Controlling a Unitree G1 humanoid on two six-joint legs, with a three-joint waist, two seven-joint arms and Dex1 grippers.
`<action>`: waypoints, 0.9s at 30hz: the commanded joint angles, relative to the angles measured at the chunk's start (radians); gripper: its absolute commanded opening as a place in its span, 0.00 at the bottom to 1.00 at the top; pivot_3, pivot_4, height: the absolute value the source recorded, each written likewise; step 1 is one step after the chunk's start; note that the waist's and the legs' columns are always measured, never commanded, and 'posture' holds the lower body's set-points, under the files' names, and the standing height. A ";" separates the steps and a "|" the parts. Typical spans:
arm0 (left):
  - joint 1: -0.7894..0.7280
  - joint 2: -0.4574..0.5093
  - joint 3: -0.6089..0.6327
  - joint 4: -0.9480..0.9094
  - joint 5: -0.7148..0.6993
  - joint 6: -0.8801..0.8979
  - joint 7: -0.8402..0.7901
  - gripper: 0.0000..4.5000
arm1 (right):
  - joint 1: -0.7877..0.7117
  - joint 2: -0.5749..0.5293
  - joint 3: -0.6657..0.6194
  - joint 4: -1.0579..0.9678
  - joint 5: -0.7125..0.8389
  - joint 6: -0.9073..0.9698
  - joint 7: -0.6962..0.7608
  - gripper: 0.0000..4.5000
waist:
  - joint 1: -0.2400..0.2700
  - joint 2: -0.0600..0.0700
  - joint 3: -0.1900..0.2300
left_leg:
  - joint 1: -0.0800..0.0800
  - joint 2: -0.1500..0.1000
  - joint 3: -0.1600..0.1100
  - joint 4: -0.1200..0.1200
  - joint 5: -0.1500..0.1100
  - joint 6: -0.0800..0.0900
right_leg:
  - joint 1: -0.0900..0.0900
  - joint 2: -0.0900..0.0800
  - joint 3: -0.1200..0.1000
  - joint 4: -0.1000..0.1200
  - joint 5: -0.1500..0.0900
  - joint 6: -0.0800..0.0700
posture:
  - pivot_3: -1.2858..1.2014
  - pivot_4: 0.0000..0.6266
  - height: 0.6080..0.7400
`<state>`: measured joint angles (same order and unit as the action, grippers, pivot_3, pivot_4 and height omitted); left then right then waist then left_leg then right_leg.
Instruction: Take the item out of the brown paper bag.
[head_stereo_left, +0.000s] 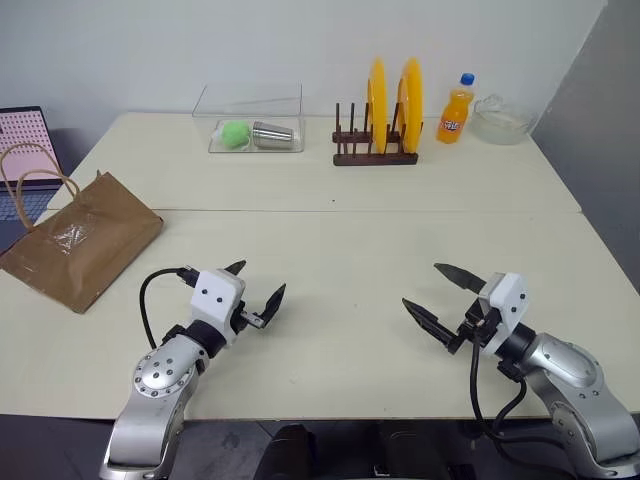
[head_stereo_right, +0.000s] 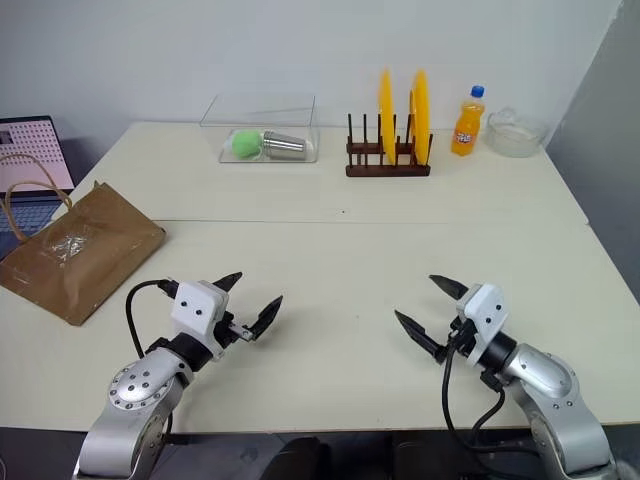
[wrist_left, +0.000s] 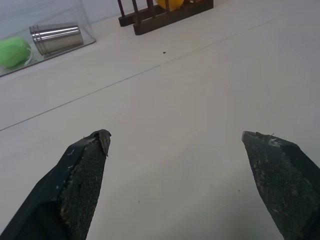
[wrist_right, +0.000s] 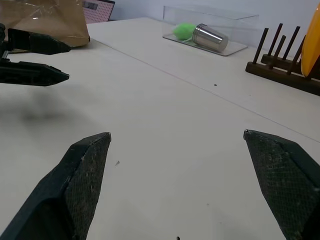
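The brown paper bag (head_stereo_left: 85, 240) lies flat on the left part of the table (head_stereo_left: 340, 250), its tan cord handles (head_stereo_left: 30, 160) looping toward the far left edge. The item is hidden; nothing of it shows outside the bag. My left gripper (head_stereo_left: 260, 280) hovers open and empty over the table, to the right of the bag and nearer the front edge. My right gripper (head_stereo_left: 422, 285) is open and empty too, over the front right of the table and pointing toward the left one. The right wrist view catches the bag's corner (wrist_right: 50, 20) beyond my left gripper (wrist_right: 67, 61).
Along the back stand a clear box (head_stereo_left: 250, 125) holding a green ball and a metal cup, a wooden rack (head_stereo_left: 375, 152) with two yellow plates, an orange soda bottle (head_stereo_left: 456, 110) and a glass bowl (head_stereo_left: 500, 120). A laptop (head_stereo_left: 25, 150) sits beyond the bag.
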<state>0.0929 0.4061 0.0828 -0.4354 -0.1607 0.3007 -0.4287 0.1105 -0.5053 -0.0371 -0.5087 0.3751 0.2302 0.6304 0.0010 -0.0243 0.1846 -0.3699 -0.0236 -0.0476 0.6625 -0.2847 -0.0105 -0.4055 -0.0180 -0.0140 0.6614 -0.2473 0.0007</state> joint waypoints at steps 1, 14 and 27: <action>-0.014 0.000 0.010 -0.020 -0.018 -0.016 -0.006 0.99 | -0.004 0.001 -0.012 -0.042 0.001 -0.011 -0.007 1.00 | 0.000 0.000 0.000 | 0.000 0.000 0.000 0.000 0.000 0.000 | 0.000 0.000 0.000 0.000 0.000 0.000 | 0.52 0.24 1.00; -0.006 -0.023 0.042 -0.044 0.023 -0.016 0.086 0.99 | -0.027 0.000 0.029 -0.017 0.001 -0.002 0.016 1.00 | 0.000 0.000 0.000 | 0.000 0.000 0.000 0.000 0.000 0.000 | 0.000 0.000 0.000 0.000 0.000 0.000 | 0.52 0.24 1.00; -0.029 -0.065 0.391 -0.059 -0.139 0.130 0.256 0.99 | -0.334 -0.091 0.098 -0.018 0.169 0.188 0.217 1.00 | -0.001 -0.001 0.000 | 0.000 0.000 -0.001 0.000 0.000 0.000 | 0.000 0.000 -0.001 0.000 0.000 0.000 | 0.52 0.24 1.00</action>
<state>0.0716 0.3415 0.4218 -0.4485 -0.2713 0.4094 -0.2010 -0.1997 -0.5855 0.0624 -0.5044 0.4987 0.3974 0.8071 -0.0003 -0.0248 0.1849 -0.3702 -0.0236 -0.0488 0.6627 -0.2847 -0.0104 -0.4054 -0.0178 -0.0152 0.6608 -0.2472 0.0007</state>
